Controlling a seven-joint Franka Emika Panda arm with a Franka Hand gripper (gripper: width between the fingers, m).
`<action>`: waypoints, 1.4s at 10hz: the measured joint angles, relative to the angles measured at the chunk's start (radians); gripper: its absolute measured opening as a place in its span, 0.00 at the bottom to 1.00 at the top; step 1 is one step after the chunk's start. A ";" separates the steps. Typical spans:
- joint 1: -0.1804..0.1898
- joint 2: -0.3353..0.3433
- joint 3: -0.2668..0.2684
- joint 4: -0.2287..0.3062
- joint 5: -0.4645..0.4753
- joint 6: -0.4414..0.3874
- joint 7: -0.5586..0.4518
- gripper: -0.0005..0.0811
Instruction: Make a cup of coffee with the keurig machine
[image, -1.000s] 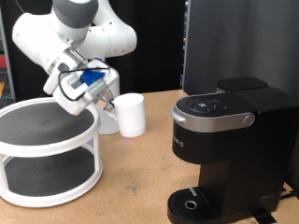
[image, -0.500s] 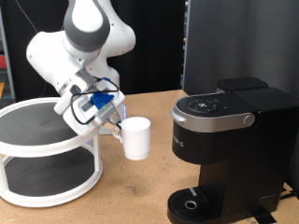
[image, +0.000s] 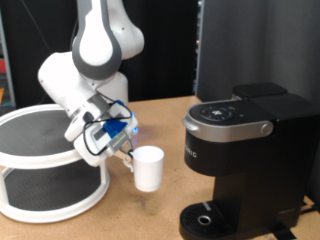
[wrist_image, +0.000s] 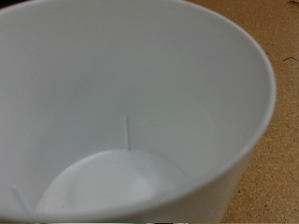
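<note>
The white cup (image: 149, 168) hangs upright from my gripper (image: 126, 156), which is shut on its handle side and holds it well above the cork table. The cup is to the exterior view's left of the black keurig machine (image: 240, 150), a short gap from its body. The machine's silver-grey lid handle (image: 235, 127) is down and its round drip tray (image: 205, 216) is bare. In the wrist view the cup's white inside (wrist_image: 131, 121) fills the picture. The fingers do not show there.
A white two-tier round rack (image: 45, 165) with dark shelves stands at the exterior view's left, right beside the arm. A black panel (image: 255, 45) rises behind the machine. Brown cork table (image: 140, 215) lies below the cup.
The arm has carried the cup down and towards the exterior view's right, from beside the rack's top shelf to a spot nearer the machine's base.
</note>
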 joint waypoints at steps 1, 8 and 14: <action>0.007 0.034 0.001 0.009 0.039 -0.013 -0.027 0.10; 0.018 0.120 0.056 0.064 0.177 -0.064 -0.051 0.10; 0.034 0.164 0.138 0.108 0.300 -0.035 -0.051 0.10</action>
